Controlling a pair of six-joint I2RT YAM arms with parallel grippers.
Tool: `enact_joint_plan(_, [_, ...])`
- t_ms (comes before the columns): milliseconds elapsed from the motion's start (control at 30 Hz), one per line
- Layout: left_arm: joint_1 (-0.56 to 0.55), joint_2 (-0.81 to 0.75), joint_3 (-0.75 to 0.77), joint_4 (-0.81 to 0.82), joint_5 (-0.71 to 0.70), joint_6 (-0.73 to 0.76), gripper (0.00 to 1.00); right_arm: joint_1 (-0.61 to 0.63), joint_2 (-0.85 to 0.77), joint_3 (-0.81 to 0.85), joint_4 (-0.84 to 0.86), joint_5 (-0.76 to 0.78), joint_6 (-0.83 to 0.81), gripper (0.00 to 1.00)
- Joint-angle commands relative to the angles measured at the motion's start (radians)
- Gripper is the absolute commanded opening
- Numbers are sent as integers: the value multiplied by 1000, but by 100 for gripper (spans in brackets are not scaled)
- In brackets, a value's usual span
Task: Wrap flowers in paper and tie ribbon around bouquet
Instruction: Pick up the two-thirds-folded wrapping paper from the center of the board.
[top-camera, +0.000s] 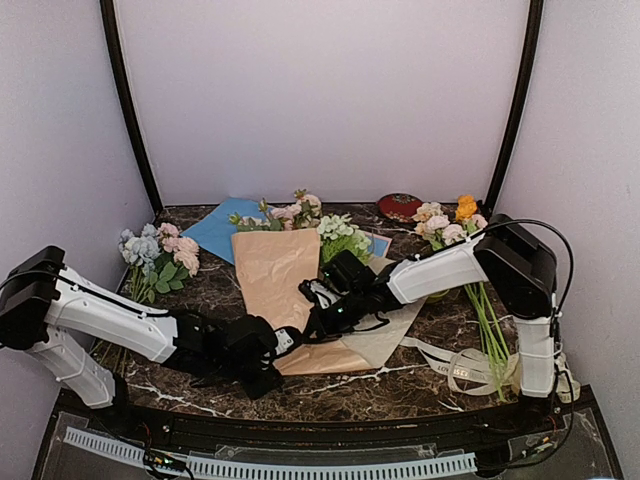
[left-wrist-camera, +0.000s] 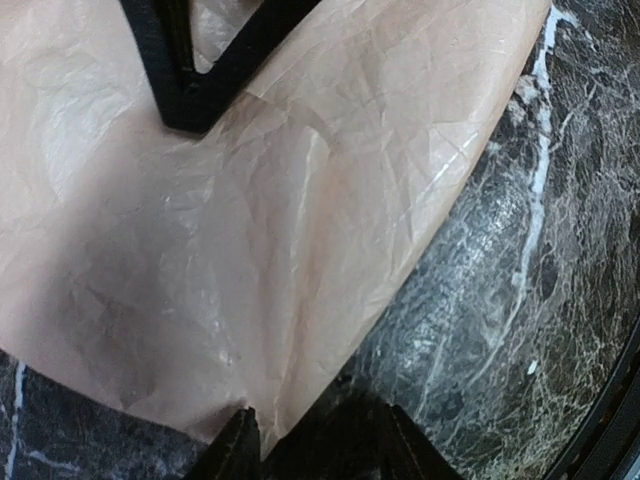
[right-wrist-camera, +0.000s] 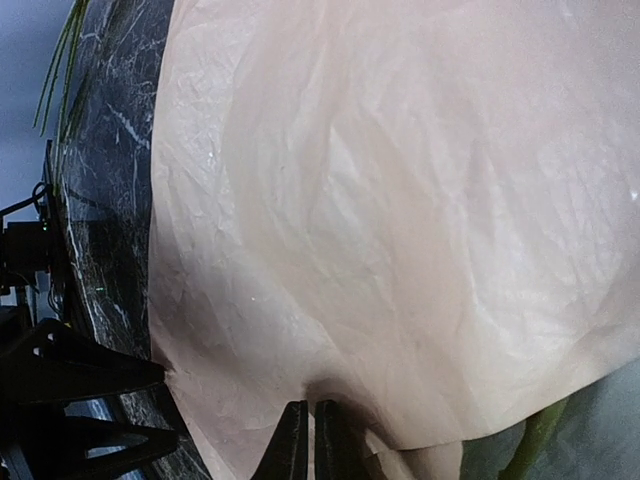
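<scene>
From the top view, the paper (top-camera: 270, 265) is seen lying at the middle of the desk (top-camera: 400, 385), with the flowers (top-camera: 296, 212) at its far end and the ribbon (top-camera: 455, 368) looped well apart to the right. The left gripper (top-camera: 285, 342) is set at the sheet's near corner, and the right gripper (top-camera: 312, 322) is just beside it on the sheet.

In the left wrist view, the paper (left-wrist-camera: 200, 250) is spread over the desk (left-wrist-camera: 500, 300). The left gripper (left-wrist-camera: 315, 445) is held with its jaws part-way apart, the sheet's corner lying between them (no pinch can be made out). The right gripper (left-wrist-camera: 190, 95) is seen at the top, on the sheet.

In the right wrist view, the right gripper (right-wrist-camera: 307, 435) is shown with its jaws closed to a slit, a pucker of the paper (right-wrist-camera: 400, 200) gathered at their tips.
</scene>
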Motion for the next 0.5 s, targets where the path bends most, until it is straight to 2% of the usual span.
enact_joint_plan(0, [-44,-124,2,-114,-76,-118,42,10,15,-18,-110,68,-60,5])
enact_joint_plan(133, [-51,-260,11,-99,-94,-171,45,13,12,13,-162,68,-96,6])
enact_joint_plan(233, [-47,-308,-24,-38,-195,-176,44,13,-2,21,-184,72,-101,6])
enact_joint_plan(333, [-38,-223,-5,-36,-209,-116,44,15,-10,25,-184,82,-93,6])
enact_joint_plan(467, [-33,-32,94,-104,-265,-11,44,28,-28,20,-174,140,-62,6])
